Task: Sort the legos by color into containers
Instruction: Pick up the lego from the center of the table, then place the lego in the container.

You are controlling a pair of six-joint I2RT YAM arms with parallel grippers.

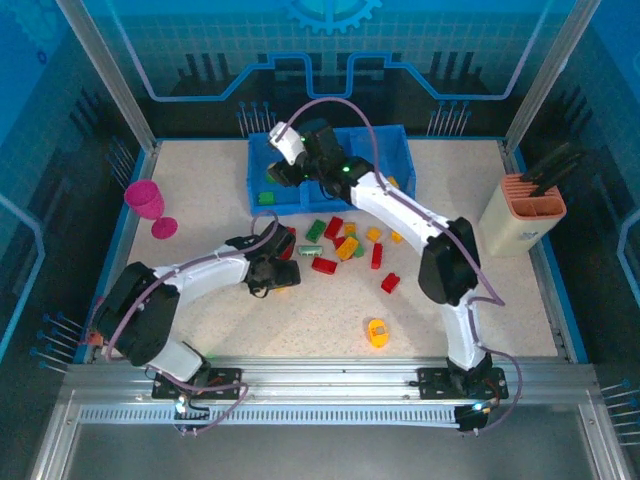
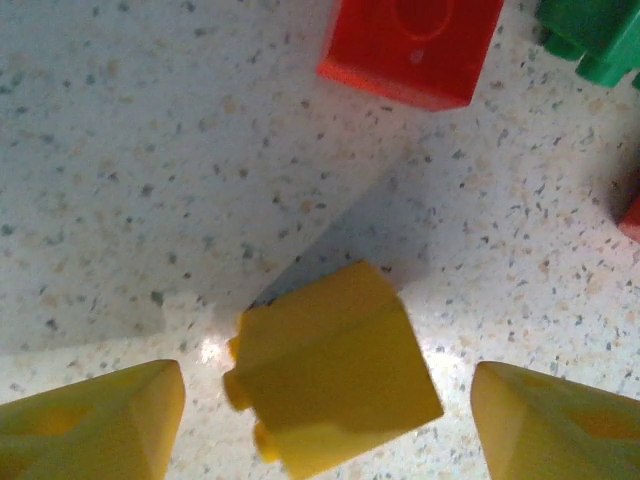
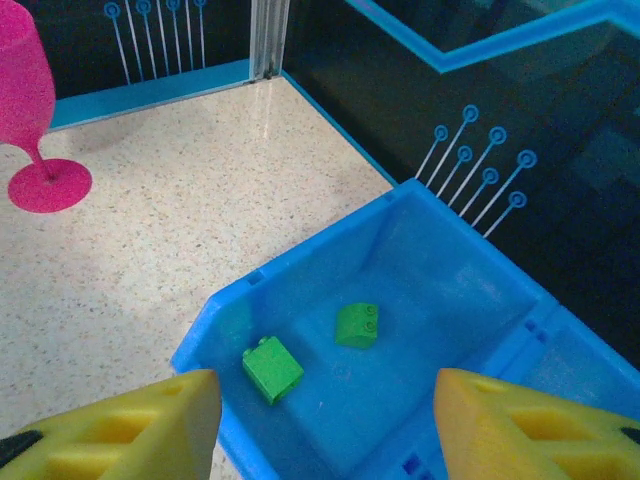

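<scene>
The left gripper [image 2: 325, 420] stands low over the table [image 2: 150, 150] with its jaws wide. It has 1 finger on each side of a yellow brick [image 2: 330, 365], and neither finger touches it. The brick lies turned at an angle to the jaws. I think the closing may therefore meet 2 corners and not 2 flat sides, and then the brick can twist, slip out or jump toward the red brick [image 2: 410, 45] beyond it. The brick also reaches out past the fingertips, so the grip may be shallow and may fail during the lift.

The right gripper [image 3: 325, 425] hovers over the left compartment [image 3: 440, 300] of the blue tray [image 1: 385, 150], jaws apart and holding nothing. 2 green bricks [image 3: 272, 368] lie on the floor of that compartment.

In the top view the right arm stretches across the right part of the tray. If the left arm carries its brick to the tray while the right arm is there, the 2 arms can hit each other. A hurried drop can also put yellow among the green.
</scene>
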